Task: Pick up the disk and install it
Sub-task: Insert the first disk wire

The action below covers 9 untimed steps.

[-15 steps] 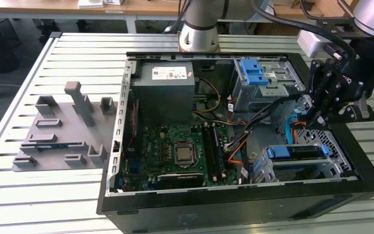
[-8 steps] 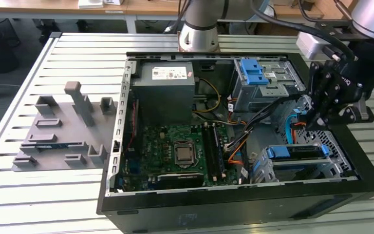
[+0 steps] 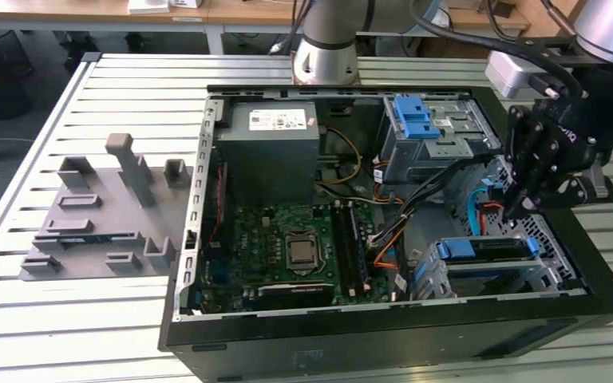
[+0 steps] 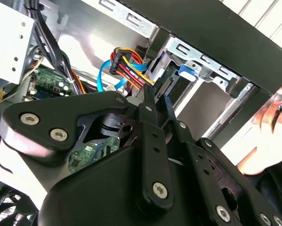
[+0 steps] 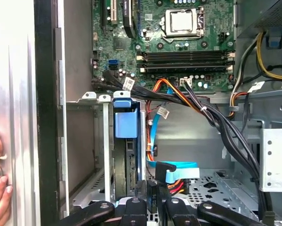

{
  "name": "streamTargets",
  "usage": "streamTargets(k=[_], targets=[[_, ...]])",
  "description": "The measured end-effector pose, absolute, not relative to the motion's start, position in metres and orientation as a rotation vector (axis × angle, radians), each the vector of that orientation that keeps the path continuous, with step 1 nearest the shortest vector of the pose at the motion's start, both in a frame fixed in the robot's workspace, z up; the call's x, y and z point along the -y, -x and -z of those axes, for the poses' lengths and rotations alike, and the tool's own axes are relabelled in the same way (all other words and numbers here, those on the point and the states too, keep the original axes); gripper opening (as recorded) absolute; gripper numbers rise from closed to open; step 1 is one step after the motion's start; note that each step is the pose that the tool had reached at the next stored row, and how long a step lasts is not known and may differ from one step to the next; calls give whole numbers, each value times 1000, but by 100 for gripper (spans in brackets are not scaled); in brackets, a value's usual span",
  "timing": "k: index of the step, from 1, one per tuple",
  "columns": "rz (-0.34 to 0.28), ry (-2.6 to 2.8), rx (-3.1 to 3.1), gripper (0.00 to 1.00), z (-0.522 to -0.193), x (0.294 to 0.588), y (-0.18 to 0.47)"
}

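The disk (image 3: 484, 250) stands on edge in the metal bay at the near corner of the open computer case (image 3: 392, 335), on the exterior view's right. Its blue carrier (image 5: 126, 123) and its connector end (image 5: 130, 165) face into the case. My black gripper (image 3: 514, 209) hangs inside the case just beside that end. In both wrist views the fingers (image 4: 149, 104) are slightly apart. The gripper's tip (image 5: 152, 194) sits at the blue data cable (image 5: 178, 170) and the red-yellow power plug (image 4: 126, 60). Whether they pinch a plug is hidden.
A person's hand (image 4: 271, 123) is over the table outside the case. In the case are a motherboard (image 3: 296, 247), a grey power supply (image 3: 269, 148), a blue-latched drive cage (image 3: 424, 120) and black cable bundles (image 5: 211, 120). A grey fixture (image 3: 104, 211) lies on the table at the exterior view's left.
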State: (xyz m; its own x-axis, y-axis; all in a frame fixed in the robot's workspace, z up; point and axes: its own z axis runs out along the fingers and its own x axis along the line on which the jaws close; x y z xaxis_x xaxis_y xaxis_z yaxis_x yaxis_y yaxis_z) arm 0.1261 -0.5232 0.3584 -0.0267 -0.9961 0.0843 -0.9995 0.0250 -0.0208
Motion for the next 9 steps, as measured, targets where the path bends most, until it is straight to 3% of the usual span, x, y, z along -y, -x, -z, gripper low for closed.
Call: streamTargets(k=[9], targets=[[-123, -2155, 2211, 24, -358, 523, -126]])
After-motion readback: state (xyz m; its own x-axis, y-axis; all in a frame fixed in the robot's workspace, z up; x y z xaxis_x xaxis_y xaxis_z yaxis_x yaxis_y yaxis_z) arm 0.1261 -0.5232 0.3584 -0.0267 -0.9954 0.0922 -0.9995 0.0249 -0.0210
